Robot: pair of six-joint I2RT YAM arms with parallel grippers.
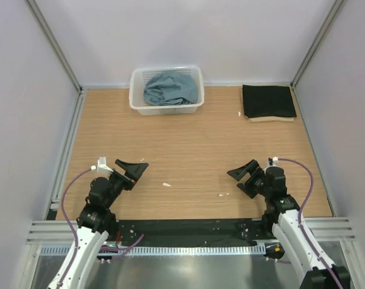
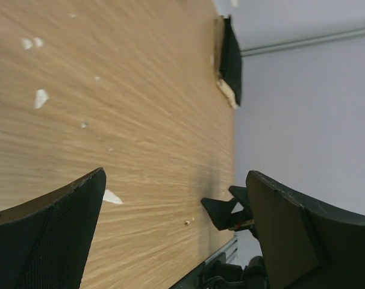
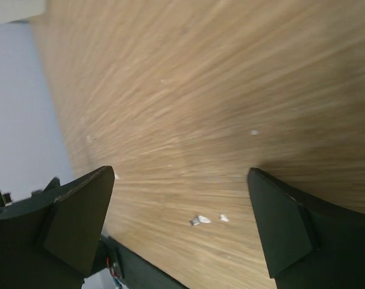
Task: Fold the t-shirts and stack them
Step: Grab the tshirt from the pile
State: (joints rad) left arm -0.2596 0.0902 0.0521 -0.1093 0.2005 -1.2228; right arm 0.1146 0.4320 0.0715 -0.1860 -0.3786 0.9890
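A teal-blue t-shirt (image 1: 167,89) lies crumpled in the white mesh basket (image 1: 136,103) at the back centre. At the back right a folded black t-shirt (image 1: 267,100) rests on a folded cream-beige one (image 1: 271,120); the left wrist view shows the same black t-shirt (image 2: 230,57) and the cream edge (image 2: 226,90) under it. My left gripper (image 1: 136,171) (image 2: 175,174) hovers open over bare wood near the front left. Opposite it, at the front right, my right gripper (image 1: 233,180) (image 3: 180,170) is also open and empty. Both are far from the shirts.
Small white scraps (image 1: 166,184) (image 3: 200,220) lie on the wooden table between the grippers. Grey walls and metal rails (image 1: 65,150) close in the sides and back. A black strip (image 1: 188,229) runs along the near edge.
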